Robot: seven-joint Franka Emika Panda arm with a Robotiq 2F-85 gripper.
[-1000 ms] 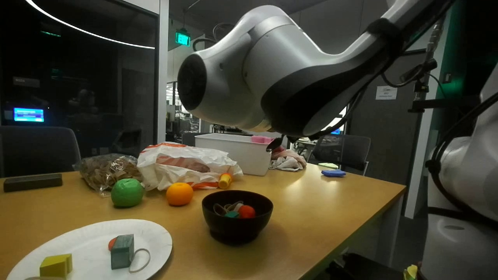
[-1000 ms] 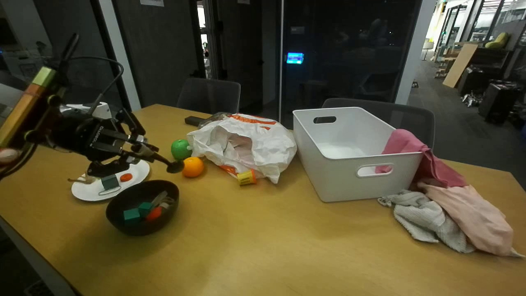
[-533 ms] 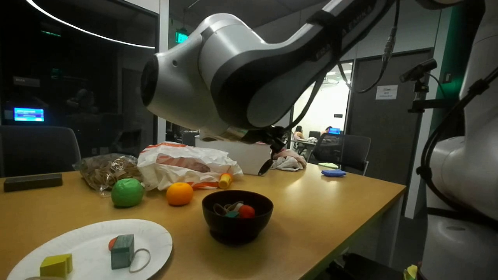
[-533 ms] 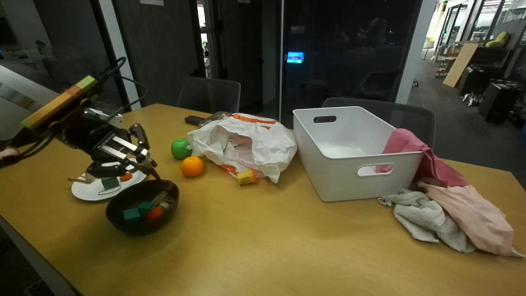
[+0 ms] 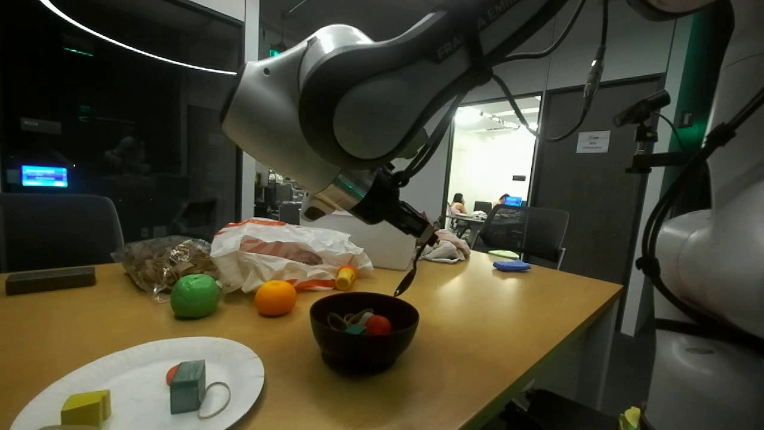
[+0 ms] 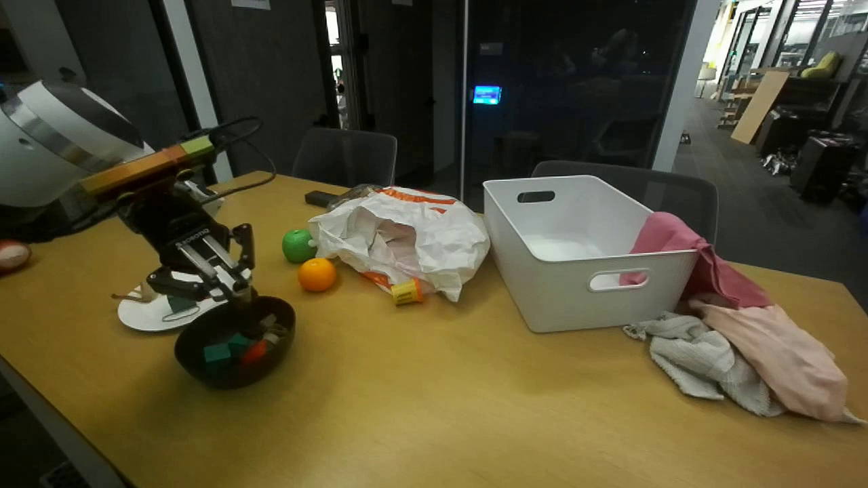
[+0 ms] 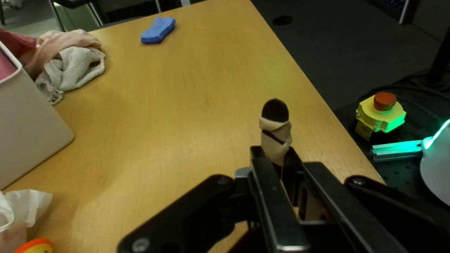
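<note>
1. The claw (image 7: 275,156) is pressed together, with the handle of a dark spoon-like utensil (image 5: 407,280) pinched between its fingertips; pale wrapping (image 7: 276,149) is seen at the pinch.
2. The utensil is hung below the fingertips, long axis steep but slanted, lower end aimed down toward the dark bowl (image 5: 365,349).
3. Key relation, as judged: lower end against bowl rim. In an exterior view it is lined up with the far rim; in an exterior view the fingertips are seen above the dark bowl (image 6: 234,379). Contact cannot be told.
4. In the dark bowl, a red ball (image 5: 378,325) is shown in both exterior views; two teal blocks (image 6: 217,354) are made out in only one.
5. In the wrist view, the wrapping and a rounded dark end are shown; the bowl is not.
6. Farther out: orange fruit (image 5: 276,298) and white plate (image 5: 134,364) near the bowl; white bin (image 6: 556,291) well apart.
</note>
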